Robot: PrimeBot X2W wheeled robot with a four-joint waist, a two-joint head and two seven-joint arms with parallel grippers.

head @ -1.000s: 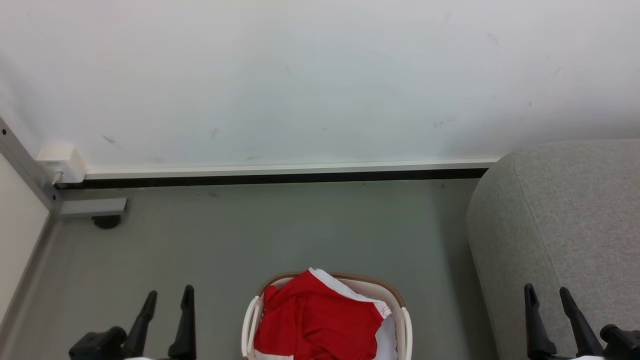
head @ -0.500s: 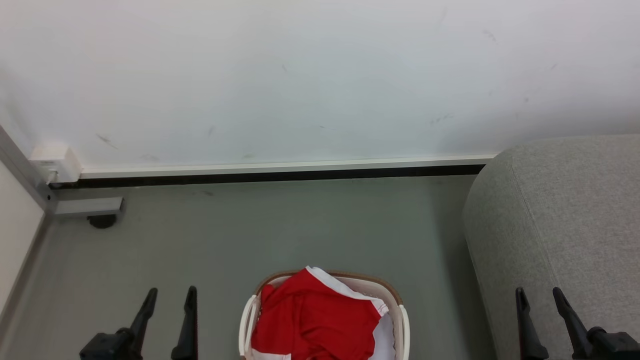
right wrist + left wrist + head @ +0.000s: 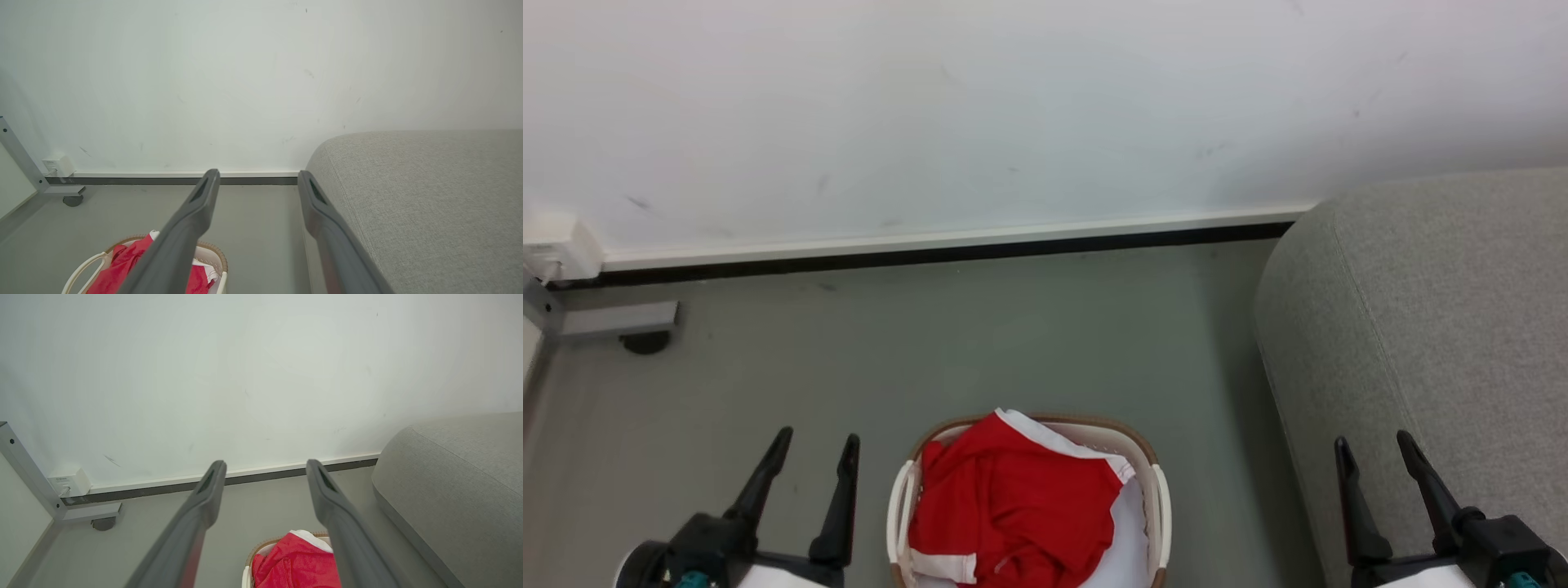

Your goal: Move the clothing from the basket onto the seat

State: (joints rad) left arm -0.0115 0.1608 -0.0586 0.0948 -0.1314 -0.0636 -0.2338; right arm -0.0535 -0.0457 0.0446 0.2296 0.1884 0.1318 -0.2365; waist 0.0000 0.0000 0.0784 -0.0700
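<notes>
Red clothing (image 3: 1013,506) with white trim lies heaped in the white basket (image 3: 1161,498), which stands on the floor at the bottom centre of the head view. The clothing (image 3: 296,565) and the basket (image 3: 212,255) also appear low in the wrist views. The grey seat (image 3: 1429,327) rises to the right, its rounded arm beside the basket. My left gripper (image 3: 817,445) is open over bare floor left of the basket. My right gripper (image 3: 1374,445) is open in front of the seat's arm. Both hold nothing.
A white wall (image 3: 1013,106) with a dark skirting strip runs across the back. At the far left stand a grey metal frame foot with a caster (image 3: 641,339) and a white wall box (image 3: 560,253). Grey floor (image 3: 972,335) lies between basket and wall.
The whole head view has shifted: wall, basket and seat sit higher and further left, so the camera has tilted. Both grippers show further up in the picture, still open.
</notes>
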